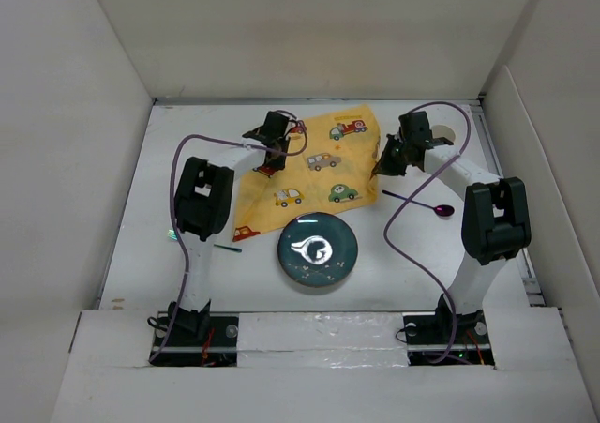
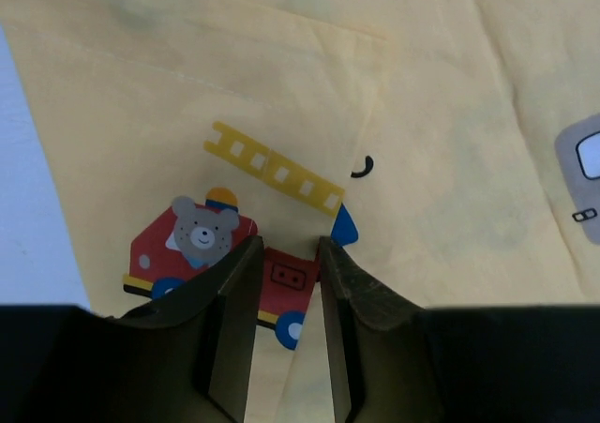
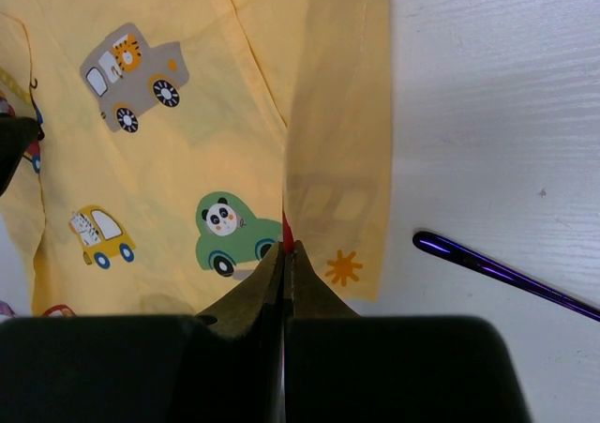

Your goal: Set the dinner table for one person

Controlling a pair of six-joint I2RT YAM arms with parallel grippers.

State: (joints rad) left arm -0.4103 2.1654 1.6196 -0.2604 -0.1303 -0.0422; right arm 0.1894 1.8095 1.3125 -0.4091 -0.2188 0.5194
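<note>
The dinner table [image 1: 141, 207] is a white tabletop. A yellow cloth [image 1: 319, 174] printed with cartoon cars lies at its back middle. My right gripper [image 1: 382, 168] is shut on the cloth's right edge, and the right wrist view shows the jaws [image 3: 284, 247] pinching a raised fold of the cloth [image 3: 187, 142]. My left gripper [image 1: 269, 153] is at the cloth's left side. In the left wrist view its jaws [image 2: 286, 249] stand a little apart over a fire-truck print, with a crease of cloth [image 2: 441, 113] between them. A dark teal plate [image 1: 317, 249] sits in front of the cloth. A purple spoon [image 1: 442, 210] lies to the right.
The spoon's handle [image 3: 497, 273] shows on the white tabletop [image 3: 497, 113] just right of the cloth. A thin green stick [image 1: 228, 249] lies left of the plate. A small shiny item [image 1: 171, 236] sits by the left arm. Cream walls [image 1: 56, 160] ring the table.
</note>
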